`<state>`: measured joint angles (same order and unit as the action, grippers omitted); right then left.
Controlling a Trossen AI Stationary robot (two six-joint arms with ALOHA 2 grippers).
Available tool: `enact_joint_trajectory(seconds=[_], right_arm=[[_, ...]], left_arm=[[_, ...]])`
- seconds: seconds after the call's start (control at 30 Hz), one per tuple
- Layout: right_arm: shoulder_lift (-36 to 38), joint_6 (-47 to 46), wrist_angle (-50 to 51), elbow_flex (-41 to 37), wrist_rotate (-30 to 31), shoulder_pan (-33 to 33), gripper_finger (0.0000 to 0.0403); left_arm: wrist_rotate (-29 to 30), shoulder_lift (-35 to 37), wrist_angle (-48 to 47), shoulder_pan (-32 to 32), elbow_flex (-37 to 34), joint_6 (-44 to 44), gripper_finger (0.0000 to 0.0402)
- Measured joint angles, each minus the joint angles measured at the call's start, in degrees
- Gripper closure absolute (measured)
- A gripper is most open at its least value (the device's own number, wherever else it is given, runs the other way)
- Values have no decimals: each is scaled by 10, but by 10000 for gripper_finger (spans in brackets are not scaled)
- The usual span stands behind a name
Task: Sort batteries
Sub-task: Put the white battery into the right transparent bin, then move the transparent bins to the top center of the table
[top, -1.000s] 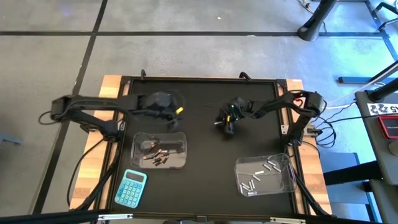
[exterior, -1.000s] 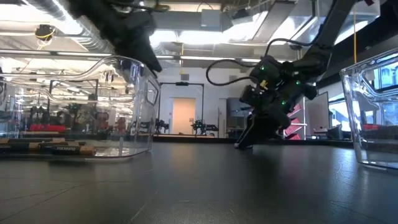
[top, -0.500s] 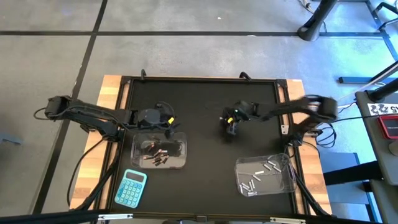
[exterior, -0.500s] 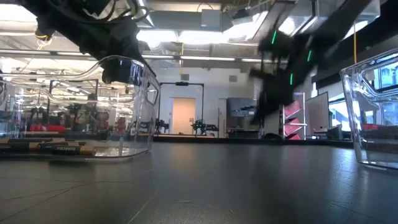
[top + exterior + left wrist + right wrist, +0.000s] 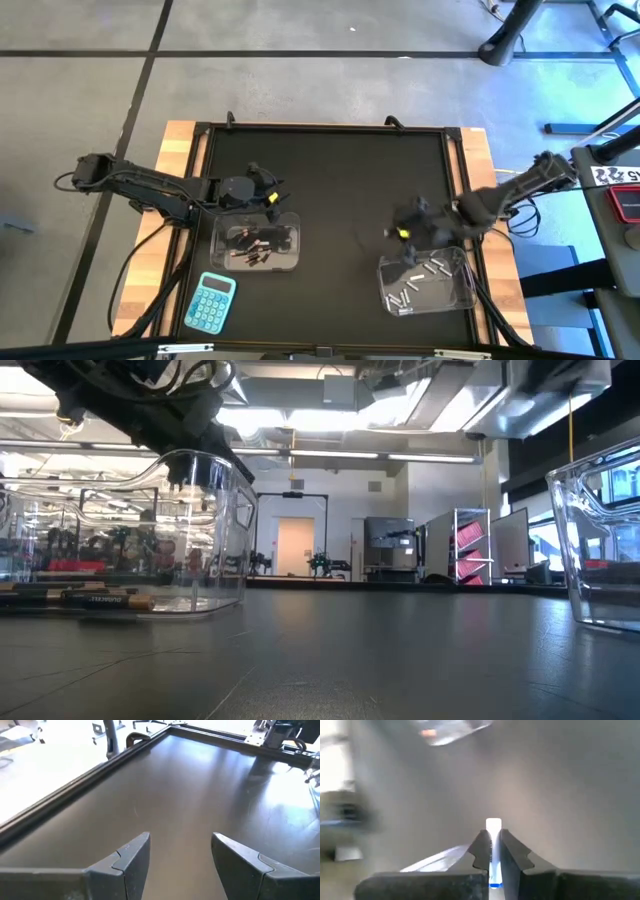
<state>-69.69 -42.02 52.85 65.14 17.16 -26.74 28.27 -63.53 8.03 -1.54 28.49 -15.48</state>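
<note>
My right gripper [image 5: 404, 232] pinches a silvery-white battery [image 5: 493, 840] beside what looks like the tub of pale batteries [image 5: 425, 282]. My left gripper [image 5: 268, 193], fingers wide, hovers at the dark-battery tub [image 5: 256, 243]; a calculator [image 5: 210, 302] sits nearby on the counter [image 5: 330, 170].

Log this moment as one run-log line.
right end effector: shut on white battery, above right tub | left end effector: open, at left tub

I see the black mat [image 5: 330, 170] bare from centre out to twelve o'clock, free passage. At seven stands the tub of dark batteries [image 5: 256, 243], the calculator [image 5: 210, 301] beyond; at five, the tub of silvery batteries [image 5: 425, 281].
</note>
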Motion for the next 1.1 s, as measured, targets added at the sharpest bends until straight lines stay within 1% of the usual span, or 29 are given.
enact_joint_trajectory(seconds=[0.03,0.1,0.17,0.27,0.33,0.4,0.47,0.63,0.73,0.87,0.93,1.0,1.03,1.1], right_arm=[[1,-49,-7,2,-9,-29,387],[0,-135,-41,-12,-4,-94,387],[-1,-223,-69,-36,19,-153,387],[0,-380,-67,-79,51,-219,387],[-1,-482,-66,-117,56,-244,387],[0,-562,-82,-153,32,-252,387],[-4,-605,-124,-190,2,-251,390],[-36,-610,-205,-251,-39,-250,402],[-56,-596,-211,-260,-57,-250,399],[-59,-555,-213,-258,-59,-250,392],[-51,-548,-195,-247,-64,-250,393],[-42,-536,-147,-216,-65,-250,397],[-38,-528,-108,-193,-59,-250,399],[-36,-509,-24,-141,-28,-250,401]], left_arm=[[0,0,3,0,0,9,203],[1,0,12,0,0,20,203],[1,0,12,0,0,29,203],[1,0,12,0,0,37,203],[1,0,10,0,0,37,203],[1,0,7,0,0,39,203],[1,0,2,0,0,39,203],[1,0,1,0,0,39,203],[1,0,1,-1,0,38,203],[1,0,1,-1,0,36,203],[1,0,1,-1,0,36,203],[1,0,1,-1,0,35,203],[1,0,2,-1,0,35,203],[1,0,6,-1,0,35,203]])
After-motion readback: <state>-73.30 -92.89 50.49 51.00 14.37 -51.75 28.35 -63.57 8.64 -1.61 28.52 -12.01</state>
